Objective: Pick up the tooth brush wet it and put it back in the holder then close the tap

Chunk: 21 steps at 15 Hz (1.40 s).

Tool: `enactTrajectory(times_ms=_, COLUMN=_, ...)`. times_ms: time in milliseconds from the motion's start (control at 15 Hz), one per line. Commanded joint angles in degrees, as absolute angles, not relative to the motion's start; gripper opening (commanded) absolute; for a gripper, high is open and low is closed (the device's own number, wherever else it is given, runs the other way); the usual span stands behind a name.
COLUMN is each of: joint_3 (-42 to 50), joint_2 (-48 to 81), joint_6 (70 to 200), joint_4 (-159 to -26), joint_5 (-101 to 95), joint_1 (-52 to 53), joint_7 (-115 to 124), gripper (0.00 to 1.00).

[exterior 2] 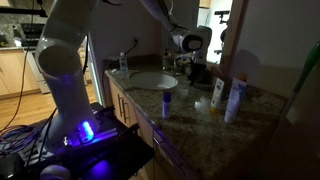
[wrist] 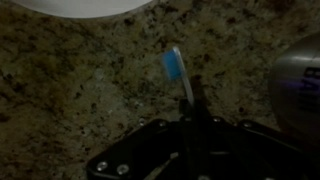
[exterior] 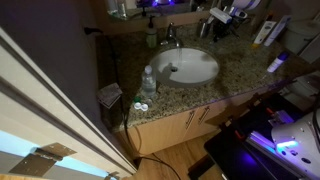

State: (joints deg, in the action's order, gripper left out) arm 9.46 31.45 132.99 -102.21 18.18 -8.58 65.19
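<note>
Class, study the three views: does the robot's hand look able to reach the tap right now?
Probably yes: nothing seems to stand between the hand and the tap. But the hand is shut on the toothbrush, so it could carry the brush there, not grip the tap.

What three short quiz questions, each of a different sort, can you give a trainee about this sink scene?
1. True or false: the gripper is shut on the toothbrush.
2. Choose one: the toothbrush's bristles are A) red, B) blue, C) yellow.
3. Fill in the gap: the oval basin is ____ in colour.

Key: 1 true; 2 B; 3 white.
</note>
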Motion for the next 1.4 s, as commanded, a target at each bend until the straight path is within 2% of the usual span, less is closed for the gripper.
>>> enactTrajectory(times_ms=0, joint_3=6.4, joint_2=28.0, joint_6=123.8, joint_4=-99.8, joint_5=25.2, joint_1=-13.4, joint_7=58.2, gripper=0.02)
enactTrajectory(times_ms=400, joint_3=6.5, joint_2=22.6, joint_6=101.5, joint_4=-94.0, joint_5=34.1, joint_1=-16.4, joint_7=48.3, gripper=0.02)
enactTrajectory(times_ms=467, joint_3=7.2, joint_2=21.7, joint_6=99.9, joint_4=-93.7, joint_5=33.9, joint_1=-16.0, joint_7=47.0, gripper=0.02)
enactTrajectory(times_ms=533, joint_3=8.5, joint_2=23.1, joint_6=103.3, joint_4=-94.0, joint_5=32.8, joint_1=-14.4, joint_7=50.1, gripper=0.08)
enactTrajectory(times_ms=600, joint_3=8.5, joint_2=22.3, joint_6=101.5, joint_4=-93.5, joint_5=33.0, joint_1=-14.5, joint_7=49.3, gripper=0.08)
enactTrajectory(times_ms=667, joint_3=8.6, joint_2=21.6, joint_6=100.7, joint_4=-93.4, joint_5=33.0, joint_1=-14.5, joint_7=48.9, gripper=0.02)
enactTrajectory(times_ms=1133, joint_3=8.3, joint_2=30.7, joint_6=76.4, joint_4=-78.4, joint_5=48.1, joint_1=-19.7, joint_7=51.1, gripper=0.02)
enactTrajectory(times_ms=1333, joint_3=8.3, joint_2=38.0, joint_6=74.5, joint_4=-72.5, joint_5=56.9, joint_1=-20.5, joint_7=58.6, gripper=0.02)
